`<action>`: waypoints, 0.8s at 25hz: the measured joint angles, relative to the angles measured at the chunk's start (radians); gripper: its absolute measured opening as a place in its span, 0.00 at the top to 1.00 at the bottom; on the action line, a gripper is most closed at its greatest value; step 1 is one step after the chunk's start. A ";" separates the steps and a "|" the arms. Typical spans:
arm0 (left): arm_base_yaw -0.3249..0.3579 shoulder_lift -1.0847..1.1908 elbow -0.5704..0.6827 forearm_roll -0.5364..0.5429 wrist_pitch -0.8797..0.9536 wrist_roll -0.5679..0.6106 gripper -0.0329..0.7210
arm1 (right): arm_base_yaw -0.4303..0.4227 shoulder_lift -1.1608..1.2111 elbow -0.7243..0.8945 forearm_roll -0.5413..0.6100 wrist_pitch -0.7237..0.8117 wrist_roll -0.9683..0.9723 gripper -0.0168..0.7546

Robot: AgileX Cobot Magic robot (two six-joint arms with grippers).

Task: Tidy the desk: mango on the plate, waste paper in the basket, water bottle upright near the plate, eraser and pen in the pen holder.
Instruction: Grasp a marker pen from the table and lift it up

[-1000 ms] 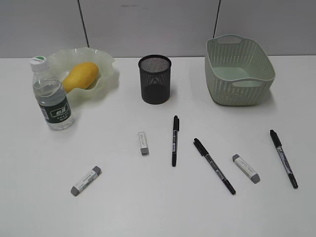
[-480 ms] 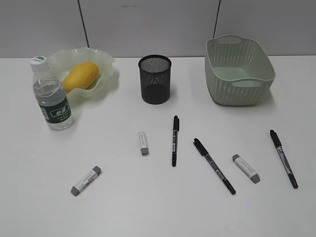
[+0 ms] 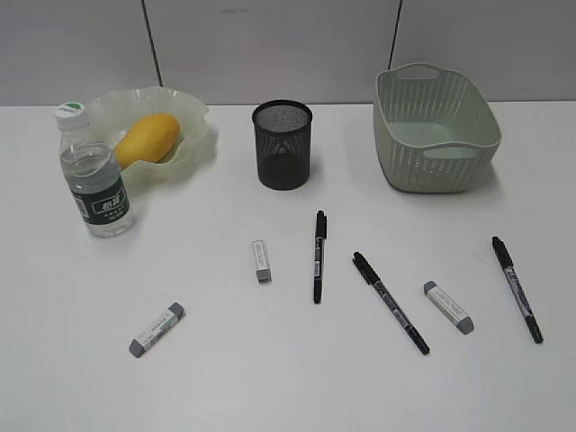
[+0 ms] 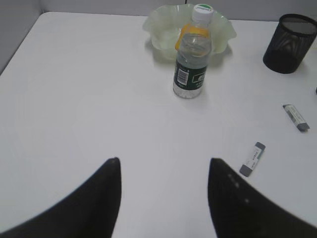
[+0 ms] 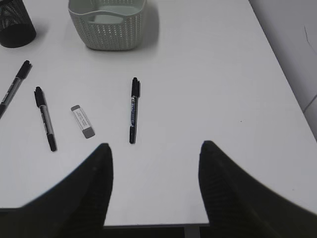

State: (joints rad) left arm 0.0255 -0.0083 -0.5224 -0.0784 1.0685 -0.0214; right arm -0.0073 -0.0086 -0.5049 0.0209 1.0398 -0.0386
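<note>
We saw the white worktop filling most of every view, with a grey panelled wall behind it. The largest container, the pale green basket, stood at the back right, and nothing could be seen inside it. At the back left the wavy-rimmed plate held the mango, and the water bottle stood upright just in front of the plate's left side. The black mesh pen holder stood between plate and basket; its inside was too dark to read. No waste paper could be made out in any view. Three pens lay loose in front: the middle pen, the slanted pen and the right pen. Three erasers lay among them: the left eraser, the centre eraser and the right eraser. Open room lay along the near edge and on the far left of the worktop. In the wrist views the left claw hung above bare worktop near that left side, its jaws well apart and holding nothing, and the right claw hung over the near right edge, likewise spread wide and empty.
</note>
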 joint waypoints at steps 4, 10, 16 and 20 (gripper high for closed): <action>-0.021 0.000 0.000 0.000 -0.001 0.000 0.39 | 0.000 0.000 0.000 0.000 0.001 0.000 0.40; -0.064 0.000 0.000 0.001 -0.001 0.000 0.39 | 0.000 0.000 0.000 0.000 0.000 0.000 0.40; -0.181 0.000 0.000 0.007 -0.001 0.000 0.40 | 0.000 0.000 0.000 0.000 0.001 0.000 0.40; -0.197 0.000 0.000 0.016 -0.001 0.000 0.40 | 0.000 0.000 0.000 0.000 0.001 0.000 0.40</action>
State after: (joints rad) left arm -0.1713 -0.0083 -0.5224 -0.0620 1.0676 -0.0214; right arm -0.0073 -0.0086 -0.5049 0.0209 1.0406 -0.0386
